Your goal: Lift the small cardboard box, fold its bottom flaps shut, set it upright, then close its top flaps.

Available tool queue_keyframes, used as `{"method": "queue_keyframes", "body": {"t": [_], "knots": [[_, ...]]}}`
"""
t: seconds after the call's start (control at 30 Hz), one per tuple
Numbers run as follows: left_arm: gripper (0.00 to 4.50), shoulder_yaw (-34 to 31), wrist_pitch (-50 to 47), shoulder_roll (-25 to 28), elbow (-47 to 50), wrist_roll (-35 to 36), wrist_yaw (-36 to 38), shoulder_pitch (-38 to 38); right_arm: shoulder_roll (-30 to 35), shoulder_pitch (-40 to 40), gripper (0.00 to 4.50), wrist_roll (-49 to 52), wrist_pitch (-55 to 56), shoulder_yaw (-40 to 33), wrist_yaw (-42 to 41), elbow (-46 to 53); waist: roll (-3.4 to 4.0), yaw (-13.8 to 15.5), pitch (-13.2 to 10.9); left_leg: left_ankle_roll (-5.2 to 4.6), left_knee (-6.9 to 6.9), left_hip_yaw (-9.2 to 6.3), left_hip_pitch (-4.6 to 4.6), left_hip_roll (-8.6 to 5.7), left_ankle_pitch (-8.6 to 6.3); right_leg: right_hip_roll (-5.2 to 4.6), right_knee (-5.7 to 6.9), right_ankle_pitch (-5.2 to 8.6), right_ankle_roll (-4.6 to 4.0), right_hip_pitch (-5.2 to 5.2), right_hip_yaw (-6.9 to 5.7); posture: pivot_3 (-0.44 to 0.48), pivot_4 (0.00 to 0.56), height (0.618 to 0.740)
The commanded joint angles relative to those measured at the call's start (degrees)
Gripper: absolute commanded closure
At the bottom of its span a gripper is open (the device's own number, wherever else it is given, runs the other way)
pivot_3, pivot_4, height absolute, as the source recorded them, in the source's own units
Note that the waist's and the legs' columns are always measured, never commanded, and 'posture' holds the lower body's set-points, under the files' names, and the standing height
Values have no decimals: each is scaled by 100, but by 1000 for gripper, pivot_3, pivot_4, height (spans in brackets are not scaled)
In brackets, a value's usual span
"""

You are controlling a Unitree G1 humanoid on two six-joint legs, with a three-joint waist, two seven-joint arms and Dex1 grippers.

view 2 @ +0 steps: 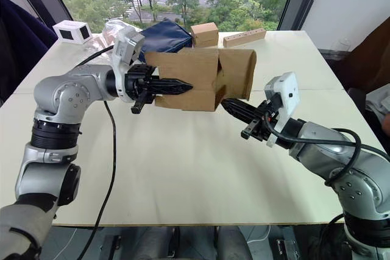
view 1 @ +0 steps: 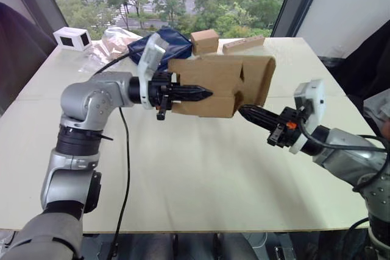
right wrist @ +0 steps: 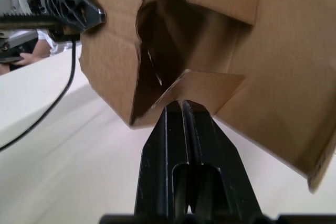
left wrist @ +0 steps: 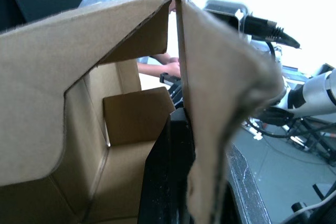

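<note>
1 claw holds small cardboard box [view 1: 222, 86] above tabletop [view 1: 201, 168]: left claw [view 1: 204, 94] clamped on side wall, right claw [view 2: 226, 105] shut, tips against flap. Behind: blue bag [view 1: 161, 42], brown box [view 1: 205, 41], wooden block [view 1: 243, 44], white box [view 1: 72, 38]. No writing legible.

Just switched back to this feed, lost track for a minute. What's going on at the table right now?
The robot has the small cardboard box lifted off the table, held out sideways between its arms. The left gripper is shut on one box wall, fingers reaching in from the open end. The right gripper, shut, presses its tips against a flap at the other end, which is partly folded inward. The other flaps there are not yet shut.
</note>
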State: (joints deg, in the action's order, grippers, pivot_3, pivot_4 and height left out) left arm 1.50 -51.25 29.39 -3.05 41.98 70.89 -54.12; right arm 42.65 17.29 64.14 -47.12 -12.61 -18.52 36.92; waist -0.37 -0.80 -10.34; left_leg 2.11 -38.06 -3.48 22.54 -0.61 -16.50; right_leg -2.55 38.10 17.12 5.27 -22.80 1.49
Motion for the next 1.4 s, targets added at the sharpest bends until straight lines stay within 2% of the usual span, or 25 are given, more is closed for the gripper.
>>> {"method": "queue_keyframes", "body": {"t": [0.03, 0.3, 0.4, 0.5, 0.63, 0.7, 0.83, 0.97, 1.03, 1.13, 1.4], "knots": [[4500, -37, -6, 23, 198, 106, 11, -32, -100, 207, 4486, 177, 57, 5, 33, 131, 0, 1, 0, 0, 0, 0, 0, 0, 0, 0, 0, 0, 0, 0, 0, 0, 150, 740], [4500, -73, 18, 35, 143, 69, -27, -60, 58, 254, 4486, 312, -68, -41, -35, 201, 0, 8, 0, 0, 0, 0, 0, -1, 0, -1, 0, 0, 0, 0, 0, 0, 150, 740], [4500, -146, 17, 106, 71, 68, -19, -107, 531, -82, 4486, 638, -204, -651, -457, 101, 0, 26, 0, 0, 0, 0, 1, -3, 0, -2, -1, 0, 0, 1, -1, 0, 150, 740], [4500, -232, -55, 191, 9, 135, -6, -144, 812, -520, 4486, 1331, -302, -1703, -814, -555, -3, 21, -2, -1, 0, 0, 3, -5, -1, -3, -4, 0, 0, 4, -2, 0, 150, 740], [4500, -256, -123, 246, 10, 201, 33, -147, 779, -724, 4486, 1213, -123, -2130, -1034, -1197, -3, -2, -1, -2, -1, 2, -4, -3, -1, 0, -2, 0, 0, 7, -1, 0, 150, 740], [4500, -249, -125, 248, 14, 217, 22, -146, 686, -655, 4486, 767, 104, -2019, -1045, -1510, -3, -20, -1, -2, 0, 4, -5, 0, -1, 3, 0, 0, 0, 6, 1, 0, 150, 740], [4500, -234, -150, 241, 43, 271, 8, -139, 475, -193, 4486, -714, 776, -1049, -1003, -1993, 0, -35, -1, -2, 0, 7, -7, 2, -1, 6, 1, 0, 0, 4, 3, 0, 150, 740], [4500, -232, -173, 192, 57, 307, -34, -140, 16, 306, 4486, -1392, 1134, -366, -1144, -2331, 1, -20, 0, -1, 2, 6, -5, 3, -1, 8, 2, 0, 0, 1, 3, 0, 150, 740], [4500, -200, -155, 157, 32, 286, -54, -154, -301, 575, 4486, -1419, 1165, -113, -1236, -2295, 1, -15, -1, -1, 2, 6, -2, 2, 0, 6, 1, 0, 0, -3, 3, 0, 150, 740], [4500, -190, -162, 153, 21, 292, -68, -170, -604, 789, 4486, -1114, 1022, -129, -1286, -2116, 2, -7, -1, 1, 1, 4, 0, 1, 0, 3, 2, 0, 0, -4, 3, 0, 150, 740], [4500, -199, -136, 198, -89, 265, -77, -145, -794, 571, 4486, -141, 537, -385, -1217, -1354, 2, 7, -1, 1, 0, 1, 1, -4, 0, -4, 1, 0, 0, -1, -1, 0, 150, 740]]}}
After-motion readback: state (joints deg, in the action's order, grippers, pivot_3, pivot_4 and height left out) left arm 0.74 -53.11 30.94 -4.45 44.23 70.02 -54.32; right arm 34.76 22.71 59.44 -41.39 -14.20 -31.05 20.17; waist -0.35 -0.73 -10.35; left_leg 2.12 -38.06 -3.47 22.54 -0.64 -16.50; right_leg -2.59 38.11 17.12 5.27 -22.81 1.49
